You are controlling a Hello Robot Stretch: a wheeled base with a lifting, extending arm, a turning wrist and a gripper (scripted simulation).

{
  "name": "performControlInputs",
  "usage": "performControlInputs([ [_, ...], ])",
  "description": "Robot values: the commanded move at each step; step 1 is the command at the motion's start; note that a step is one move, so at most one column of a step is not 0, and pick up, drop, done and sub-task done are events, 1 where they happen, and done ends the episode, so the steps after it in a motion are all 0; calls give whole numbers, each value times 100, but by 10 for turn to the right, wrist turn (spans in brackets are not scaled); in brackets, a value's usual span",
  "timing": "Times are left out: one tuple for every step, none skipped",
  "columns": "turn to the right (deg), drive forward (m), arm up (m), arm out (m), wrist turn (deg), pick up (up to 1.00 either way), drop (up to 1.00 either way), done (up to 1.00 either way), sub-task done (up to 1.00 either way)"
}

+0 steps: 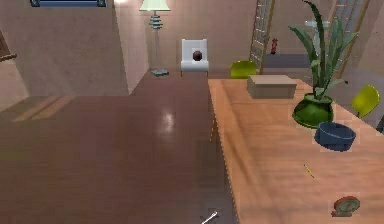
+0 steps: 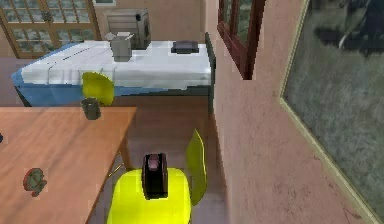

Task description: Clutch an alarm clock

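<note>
A small round grey and reddish thing [image 1: 345, 205] lies near the front right of the wooden table [image 1: 270, 150]; its shape could be an alarm clock. It appears again as a small round blob [image 2: 35, 180] on the table [image 2: 60, 140] at the arm side view's left. A dark boxy thing with a reddish face [image 2: 154, 175] stands on the seat of a yellow chair [image 2: 140, 205] at the bottom of that view. On a white chair [image 1: 194, 55] by the far wall rests a dark red round thing [image 1: 197, 55].
The table carries a flat box [image 1: 272, 86], a plant in a green pot [image 1: 314, 105], a blue bowl [image 1: 335, 135] and a dark cup [image 2: 91, 108]. Yellow-green chairs [image 1: 243, 69] ring it. A floor lamp [image 1: 155, 12] stands far back. A bed [image 2: 130, 68] and a windowed wall [image 2: 270, 110] lie beyond.
</note>
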Motion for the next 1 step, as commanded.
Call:
performControlInputs([
  [0,0,50,0,0,0,0,0,0],
])
